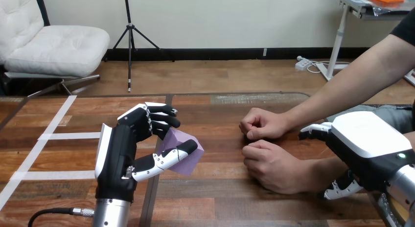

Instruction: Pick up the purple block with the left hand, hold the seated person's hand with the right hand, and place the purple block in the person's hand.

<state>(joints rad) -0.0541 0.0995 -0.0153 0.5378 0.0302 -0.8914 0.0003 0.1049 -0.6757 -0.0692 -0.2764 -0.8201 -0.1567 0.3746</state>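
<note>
My left hand (120,156) is raised at the left of the table with its fingers and thumb curled round the purple block (182,151), which is held clear of the wood. The person's two hands rest as loose fists at centre right, the farther hand (260,124) just behind the nearer hand (271,166), both with knuckles up. My right hand (364,139) comes in from the lower right and sits over the nearer forearm (318,170), just behind the wrist. I cannot tell whether it grips that forearm. The block is about a hand's width left of the person's hands.
The wooden table (220,207) carries strips of white tape (54,134) on its left part. The person's arms reach in from the right edge across the table's right side.
</note>
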